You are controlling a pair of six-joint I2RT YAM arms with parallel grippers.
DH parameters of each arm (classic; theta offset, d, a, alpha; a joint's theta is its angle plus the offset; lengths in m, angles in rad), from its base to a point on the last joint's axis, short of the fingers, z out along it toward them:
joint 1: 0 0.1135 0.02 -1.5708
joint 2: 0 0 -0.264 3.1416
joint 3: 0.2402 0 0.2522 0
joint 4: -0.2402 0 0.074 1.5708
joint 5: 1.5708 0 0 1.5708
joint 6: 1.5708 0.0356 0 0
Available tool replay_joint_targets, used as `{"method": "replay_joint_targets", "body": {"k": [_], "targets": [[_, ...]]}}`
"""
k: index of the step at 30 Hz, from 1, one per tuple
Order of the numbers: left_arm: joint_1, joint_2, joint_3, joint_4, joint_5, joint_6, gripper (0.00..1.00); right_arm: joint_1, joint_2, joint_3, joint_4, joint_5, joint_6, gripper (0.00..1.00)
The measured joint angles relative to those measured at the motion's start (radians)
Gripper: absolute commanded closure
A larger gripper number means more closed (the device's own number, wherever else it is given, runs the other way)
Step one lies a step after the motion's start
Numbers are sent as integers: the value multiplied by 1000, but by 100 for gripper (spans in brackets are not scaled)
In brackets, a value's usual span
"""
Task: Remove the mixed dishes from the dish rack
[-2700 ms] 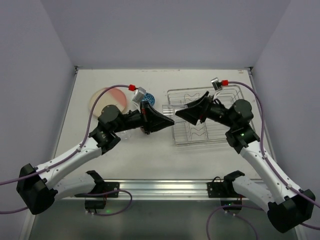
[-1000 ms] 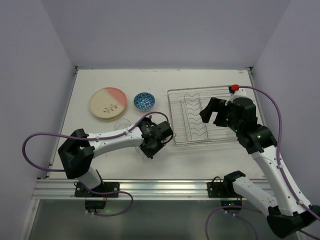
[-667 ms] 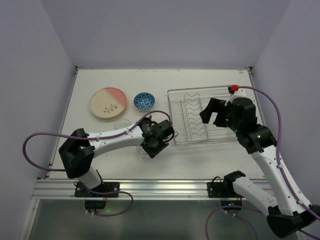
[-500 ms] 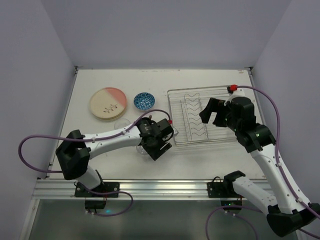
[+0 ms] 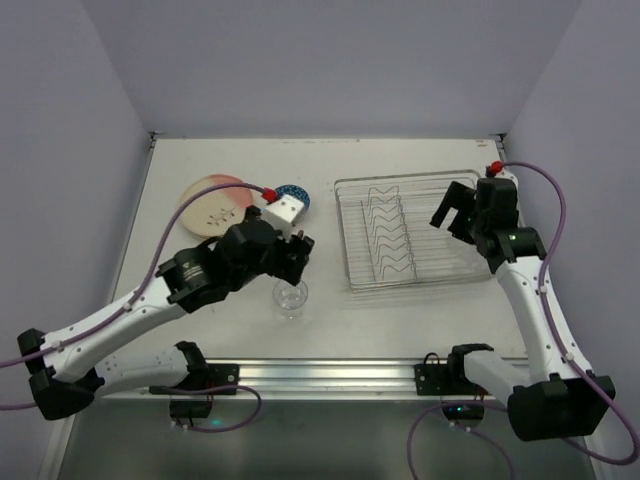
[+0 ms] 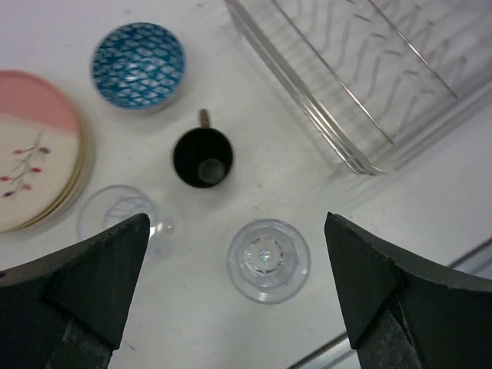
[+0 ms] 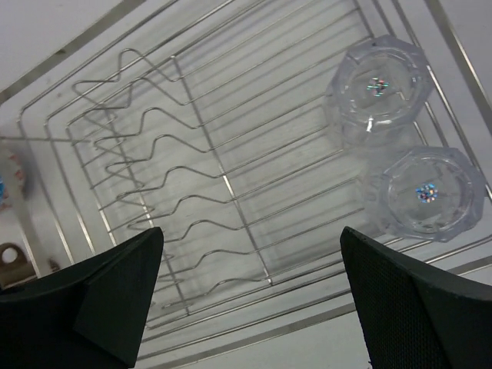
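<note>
Left gripper [image 6: 237, 261]: jaws wide apart, nothing held, hovering over a clear glass tumbler [image 6: 268, 260] that stands on the white table [image 6: 254, 115] near the rack's front left corner. Near it on the table: second clear tumbler [image 6: 123, 223], small dark brown mug [image 6: 202, 157], blue-patterned bowl [image 6: 138, 64], stacked round cream plates [image 6: 34, 146] with a part-pink one on top. Right gripper [image 7: 246, 254]: fully spread, empty, above the rectangular silver wire dish rack [image 7: 223, 178]. Two more clear tumblers [image 7: 378, 86] [image 7: 425, 194] sit side by side at its right end.
</note>
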Motion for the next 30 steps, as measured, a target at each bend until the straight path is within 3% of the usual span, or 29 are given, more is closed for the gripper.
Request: {"method": "replay_joint_targets", "body": {"k": [4, 9, 15, 30], "targets": [[99, -158, -65, 17, -154, -46, 0, -56, 108, 23, -4, 49, -18, 1], [118, -250, -156, 14, -227, -71, 0, -148, 238, 104, -5, 71, -63, 1], [118, -327, -321, 24, -230, -86, 0, -192, 361, 209, -3, 89, -106, 1], [118, -332, -335, 69, -176, -85, 0, -241, 607, 248, -11, 150, -91, 7]]}}
